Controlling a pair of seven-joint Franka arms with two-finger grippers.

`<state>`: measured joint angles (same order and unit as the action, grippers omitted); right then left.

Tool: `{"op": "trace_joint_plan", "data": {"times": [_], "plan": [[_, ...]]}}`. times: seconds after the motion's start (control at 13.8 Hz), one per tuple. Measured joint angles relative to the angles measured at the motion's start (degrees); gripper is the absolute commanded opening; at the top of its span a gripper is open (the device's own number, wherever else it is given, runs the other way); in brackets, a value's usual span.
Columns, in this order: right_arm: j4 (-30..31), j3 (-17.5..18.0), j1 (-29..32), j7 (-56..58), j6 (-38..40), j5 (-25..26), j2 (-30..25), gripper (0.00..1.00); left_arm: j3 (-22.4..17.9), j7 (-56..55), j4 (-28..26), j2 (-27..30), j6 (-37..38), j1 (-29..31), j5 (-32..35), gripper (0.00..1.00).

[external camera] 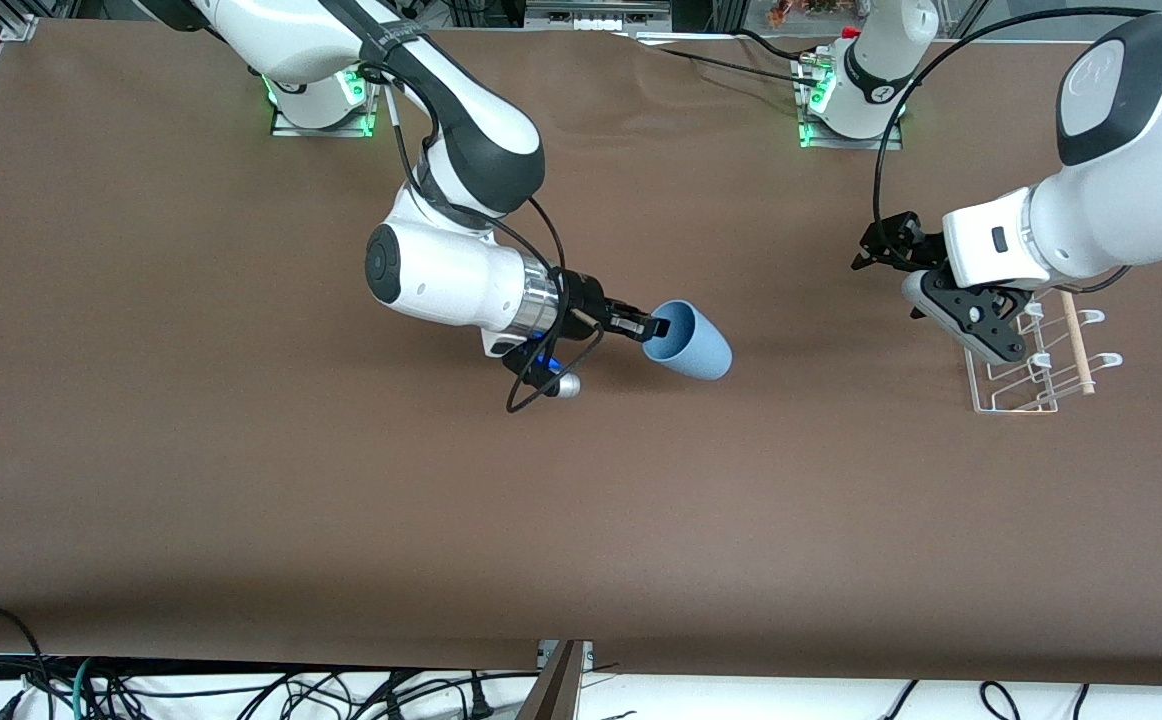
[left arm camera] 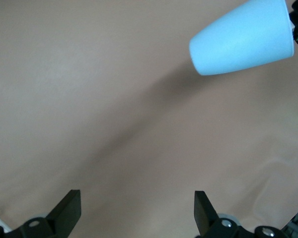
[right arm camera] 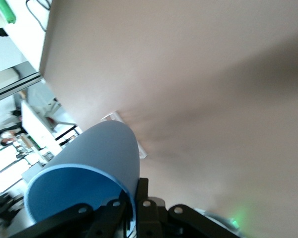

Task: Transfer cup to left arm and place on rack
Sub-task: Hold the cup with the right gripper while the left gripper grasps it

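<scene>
Brown table cover [external camera: 241,480] runs edge to edge, w/ cables along the edge nearest the front cam.

You've got the right gripper [external camera: 653,326] up over the mid table, jaws clamped tight on the cup [external camera: 689,342]. Cup's lying on its side in the air: open mouth toward the gripper, closed base pointing toward the left arm's end of the table. Fingers [right arm camera: 141,198] pinch the rim wall, one inside the mouth, one outside, so the grip sits at the rim only and the body sticks out past the fingertips.

Your left gripper [external camera: 881,255] hangs just beside the rack [external camera: 1036,370], toward the mid table, jaws spread wide w/ nothing between them. In the left wrist view the cup [left arm camera: 246,37] floats well apart from both fingertips [left arm camera: 69,208], base turned toward them, no contact.

Rack sits on the table under the left arm's wrist, wooden dowel [external camera: 1078,345] across it.
</scene>
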<state>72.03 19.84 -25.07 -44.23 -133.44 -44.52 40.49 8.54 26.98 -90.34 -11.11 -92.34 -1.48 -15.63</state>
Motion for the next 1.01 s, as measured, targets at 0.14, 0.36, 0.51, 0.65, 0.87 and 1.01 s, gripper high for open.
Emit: {"op": "trace_joint_plan", "data": {"times": [0.14, 0.36, 0.51, 0.65, 0.87, 1.01], "plan": [[-0.85, 0.0, -0.34, -0.93, 0.0, -3.11, 0.02, 0.0, 0.59, 6.05, 0.01, -1.51, -1.15, -0.05, -1.51, 1.0], [-1.52, 0.53, -0.65, -2.31, 0.01, -7.45, 0.03, 0.0, 3.26, 14.26, 0.02, -3.93, -4.69, -0.16, -2.41, 1.0], [-1.56, 0.76, -0.72, -2.54, 0.01, -9.08, 0.03, 0.0, 5.18, 19.52, 0.04, -4.63, -6.88, -0.25, -2.93, 1.0], [-1.58, 0.78, -0.71, -2.61, 0.01, -9.81, 0.03, 0.0, 6.03, 25.88, 0.04, -4.89, -8.4, -0.31, -6.08, 1.0], [-1.6, 0.79, -0.72, -2.71, 0.01, -9.93, 0.04, 0.0, 6.11, 34.54, 0.05, -5.22, -11.2, -0.29, -8.2, 1.0], [-1.6, 0.79, -0.72, -2.71, 0.01, -9.94, 0.04, 0.0, 6.17, 38.84, 0.05, -5.69, -14.13, -0.29, -10.13, 1.0]]}}
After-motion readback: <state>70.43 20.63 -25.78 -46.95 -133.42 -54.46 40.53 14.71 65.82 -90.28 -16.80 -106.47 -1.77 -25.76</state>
